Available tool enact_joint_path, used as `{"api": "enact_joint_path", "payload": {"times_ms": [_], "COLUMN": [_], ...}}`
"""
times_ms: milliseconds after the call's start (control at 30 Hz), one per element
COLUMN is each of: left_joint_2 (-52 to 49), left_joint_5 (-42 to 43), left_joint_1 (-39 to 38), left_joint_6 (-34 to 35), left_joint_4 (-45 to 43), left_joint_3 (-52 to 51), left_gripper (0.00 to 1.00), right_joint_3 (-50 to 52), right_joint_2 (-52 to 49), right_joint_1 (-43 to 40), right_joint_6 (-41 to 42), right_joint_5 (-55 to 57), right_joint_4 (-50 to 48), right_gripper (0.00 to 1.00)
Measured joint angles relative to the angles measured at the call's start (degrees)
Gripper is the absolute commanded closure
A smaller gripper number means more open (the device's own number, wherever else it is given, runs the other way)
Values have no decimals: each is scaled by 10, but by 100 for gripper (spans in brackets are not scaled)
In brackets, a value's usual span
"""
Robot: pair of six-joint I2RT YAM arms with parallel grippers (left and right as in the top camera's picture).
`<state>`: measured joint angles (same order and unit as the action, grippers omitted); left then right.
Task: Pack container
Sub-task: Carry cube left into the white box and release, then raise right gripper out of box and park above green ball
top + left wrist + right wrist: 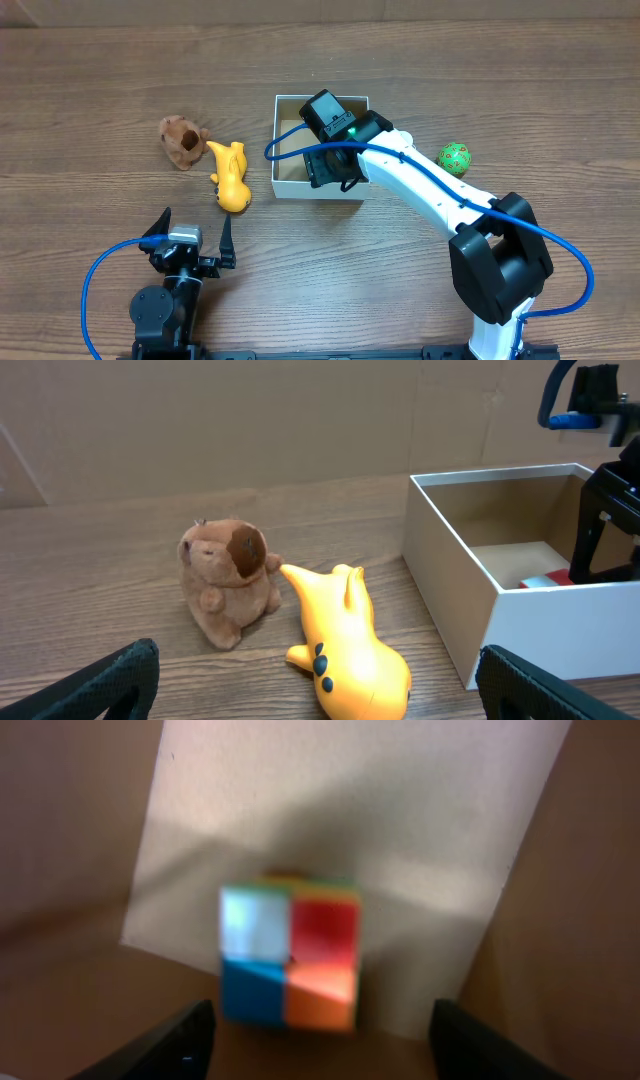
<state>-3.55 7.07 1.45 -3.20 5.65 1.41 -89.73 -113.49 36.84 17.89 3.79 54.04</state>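
The container (pixel 288 187) is a square white-walled box with a brown inside, at the table's middle; it also shows in the left wrist view (pixel 470 580). My right gripper (pixel 333 168) reaches down into it, open, its fingertips (pixel 320 1045) apart on either side of a small multicoloured cube (pixel 290 958) lying on the box floor. A sliver of the cube shows in the left wrist view (pixel 545 581). A yellow toy (pixel 231 176) (pixel 350 645) and a brown plush (pixel 181 141) (pixel 228 577) lie left of the box. My left gripper (pixel 190 236) (pixel 320 690) is open and empty near the front edge.
A green patterned ball (pixel 454 157) lies on the table right of the box, behind the right arm. A white sheet (pixel 350 840) lines part of the box floor. The blue cable (pixel 285 140) of the right arm loops over the box's left side.
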Motion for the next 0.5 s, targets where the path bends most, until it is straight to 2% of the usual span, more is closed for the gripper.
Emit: {"api": "enact_joint_path", "payload": {"times_ms": [267,433,500], "left_joint_2": [0,0,0], "left_joint_5": [0,0,0], "left_joint_1": [0,0,0], "left_joint_6": [0,0,0], "left_joint_4": [0,0,0], "left_joint_3": [0,0,0], "left_gripper": [0,0,0], "right_joint_3": [-59,-152,-198], "right_joint_2": [1,17,34], "right_joint_1": [-1,-26,-65], "right_joint_6": [1,10,21], "right_joint_5": [60,84,87], "right_joint_4": [68,168,222], "right_gripper": [24,24,23]}}
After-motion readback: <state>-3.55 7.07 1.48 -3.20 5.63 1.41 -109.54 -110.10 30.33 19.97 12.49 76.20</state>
